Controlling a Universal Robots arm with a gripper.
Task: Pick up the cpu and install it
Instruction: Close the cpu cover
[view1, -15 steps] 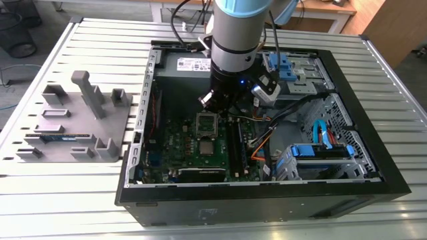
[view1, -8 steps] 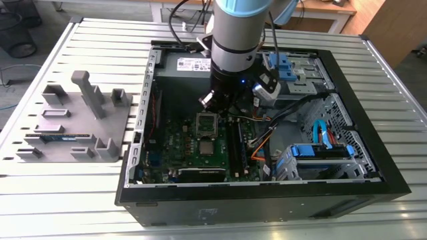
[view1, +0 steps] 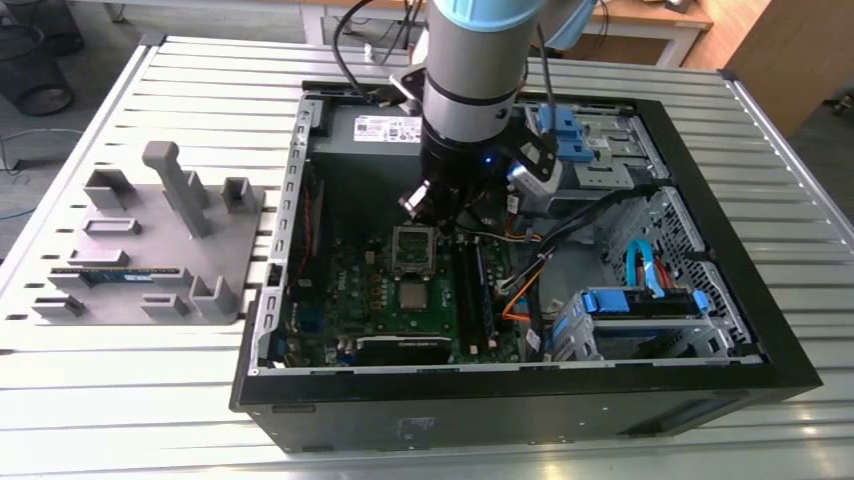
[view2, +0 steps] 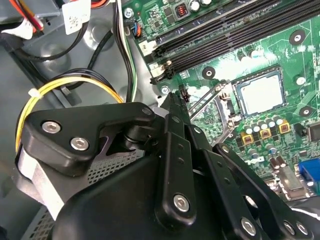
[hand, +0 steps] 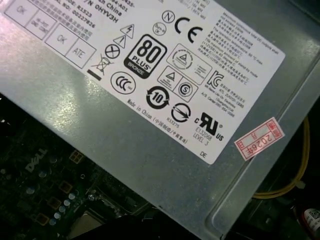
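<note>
Exterior view: arm w/ gripper (view1: 430, 208) hung inside the open PC case (view1: 534, 405), low over the mobo (view1: 380, 300), on the PSU (view1: 378, 128) side of the board. The gripper was closed, and nothing was seen held in it.

The cpu (view1: 416, 296) lay flat on the mobo, silver top up, about mid-board. It sat apart from the gripper, not touching it. A metal frame (view1: 414, 250) lay just beside the cpu, btw. it and the gripper. RAM slots (view1: 470, 290) ran alongside, toward the exterior view's right.

Second wrist view: the black gripper (view2: 172, 100) linkage took up the foreground. Past it the cpu (view2: 260, 91) sat level in a black-edged socket on the green mobo (view2: 300, 65), well clear of the gripper tip. The long dark RAM slots (view2: 225, 35) ran nearby, and yellow cables (view2: 65, 85) looped over the grey case floor.

First wrist view: the grey PSU (hand: 150, 150) w/ its sticker labels was close up, w/ dark mobo (hand: 45, 190) at its edge.

On the slatted table (view1: 134, 80), at the exterior view's left, stood a grey fixture (view1: 147, 215) w/ a memory stick (view1: 114, 272) lying on it, close beside the case. Blue drive brackets (view1: 641, 300) sat in the case at the exterior view's right.
</note>
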